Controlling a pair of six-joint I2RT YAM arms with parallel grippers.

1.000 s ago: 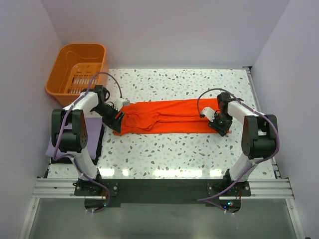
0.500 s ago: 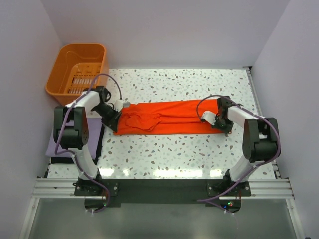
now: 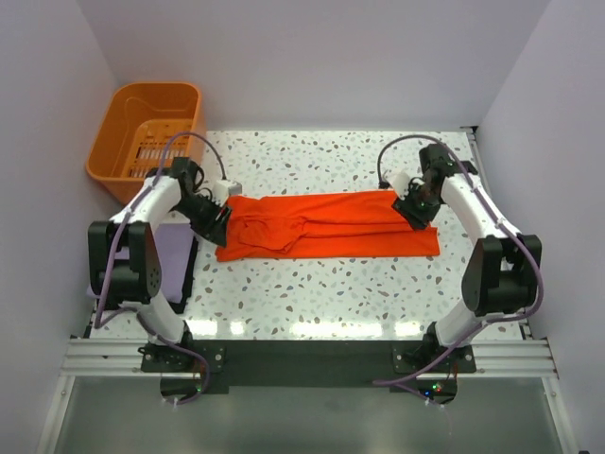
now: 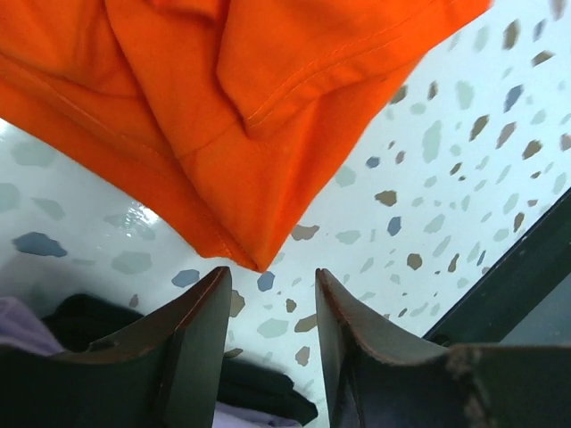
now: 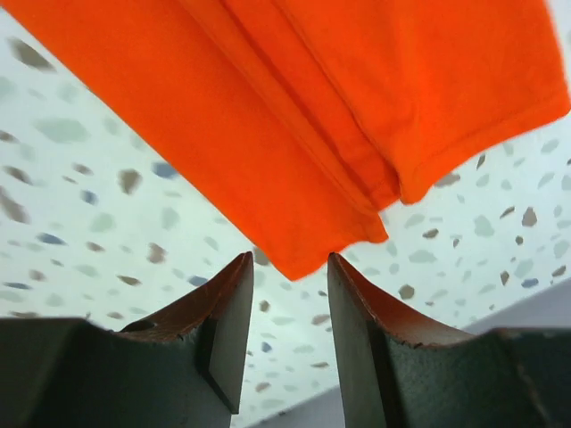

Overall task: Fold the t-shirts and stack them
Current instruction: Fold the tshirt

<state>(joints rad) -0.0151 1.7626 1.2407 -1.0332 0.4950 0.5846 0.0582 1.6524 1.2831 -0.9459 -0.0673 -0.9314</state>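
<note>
Starting at the near edge: the arm bases sit apart at about 7 and 5 o'clock, on the rail of the speckled table [image 3: 331,293]. A bit further in, at about 8 o'clock, the lavender t-shirt [image 3: 178,253] peeks out from behind the left arm, mostly hidden, so I can't tell how neatly it's folded.

Mid-table is the orange-red t-shirt [image 3: 331,225], folded into a long flat strip that runs from 9 o'clock to 3 o'clock across the centre. Its left end is a bit bunched up with layered folds.

The left gripper [image 3: 221,224] is at the 9 o'clock end of the strip, down low over the shirt's near-left corner. On the wrist cam its fingers are spread with nothing between them, and the cloth corner lies just past the tips. So it's let go.

The right gripper [image 3: 416,210] is over the shirt's far-right corner, around 2 o'clock. Same deal: fingers parted, nothing pinched, the corner of the cloth just beyond the gap.

Way back at 10 o'clock, off the table's far-left corner, sits the orange slotted basket [image 3: 102,156].
</note>
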